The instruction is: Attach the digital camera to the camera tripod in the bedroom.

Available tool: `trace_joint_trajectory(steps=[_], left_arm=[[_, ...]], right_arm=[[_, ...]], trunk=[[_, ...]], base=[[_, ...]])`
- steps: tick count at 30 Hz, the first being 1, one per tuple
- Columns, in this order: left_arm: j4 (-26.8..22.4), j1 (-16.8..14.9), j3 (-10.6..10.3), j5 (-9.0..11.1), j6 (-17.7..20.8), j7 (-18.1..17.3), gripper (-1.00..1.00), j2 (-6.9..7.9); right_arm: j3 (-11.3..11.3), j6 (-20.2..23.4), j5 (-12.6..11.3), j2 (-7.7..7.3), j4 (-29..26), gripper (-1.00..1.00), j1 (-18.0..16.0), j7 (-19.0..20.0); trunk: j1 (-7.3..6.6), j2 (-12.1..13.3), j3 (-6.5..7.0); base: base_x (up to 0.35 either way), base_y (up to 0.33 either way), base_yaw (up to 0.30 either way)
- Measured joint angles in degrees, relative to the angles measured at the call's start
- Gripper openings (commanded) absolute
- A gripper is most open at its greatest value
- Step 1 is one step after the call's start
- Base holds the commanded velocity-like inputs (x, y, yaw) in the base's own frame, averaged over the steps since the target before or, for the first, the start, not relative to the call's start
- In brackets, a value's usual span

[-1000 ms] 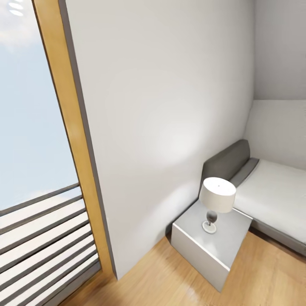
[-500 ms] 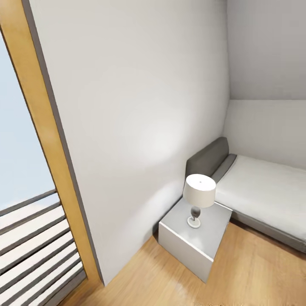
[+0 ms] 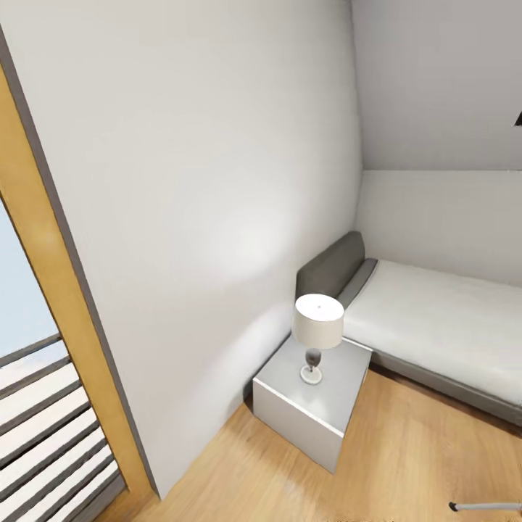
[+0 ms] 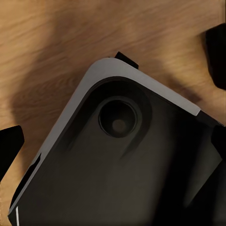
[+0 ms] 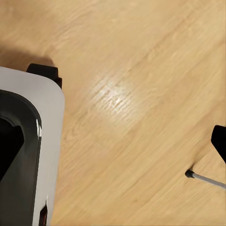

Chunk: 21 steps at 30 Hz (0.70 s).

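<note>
bedroom corner: grey nightstand (image 3: 308, 402) with lamp (image 3: 317, 333) beside low bed (image 3: 435, 326). tripod leg (image 3: 487, 505) tip on wood floor (image 5: 141, 94) (silver, black foot). finger state on both grippers: cannot tell.

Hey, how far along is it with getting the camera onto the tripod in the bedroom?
Done: the robot is in the bedroom, facing the bed, nightstand and lamp. In hand: nothing; the left tool is open and empty. One leg of the camera tripod lies at the head view's lower right edge. Left: picking up the digital camera and mounting it.
</note>
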Motion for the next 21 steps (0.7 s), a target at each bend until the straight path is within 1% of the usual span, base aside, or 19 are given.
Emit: trace_joint_trajectory(steps=[7, 21], left_arm=[[0.01, 0.0, 0.03, 0.0, -0.01, 0.03, 1.0, -0.01], [0.01, 0.0, 0.02, 0.01, -0.01, 0.05, 1.0, 0.0]], right_arm=[[0.06, 0.06, 0.02, 0.0, -0.01, 1.0, 0.0, 0.0], [0.08, 0.04, 0.02, 0.0, -0.01, 1.0, 0.0, 0.0]], trunk=[[0.0, 0.0, 0.0], [0.0, 0.0, 0.0]], base=[[0.0, 0.0, -0.055], [0.0, 0.0, -0.003]])
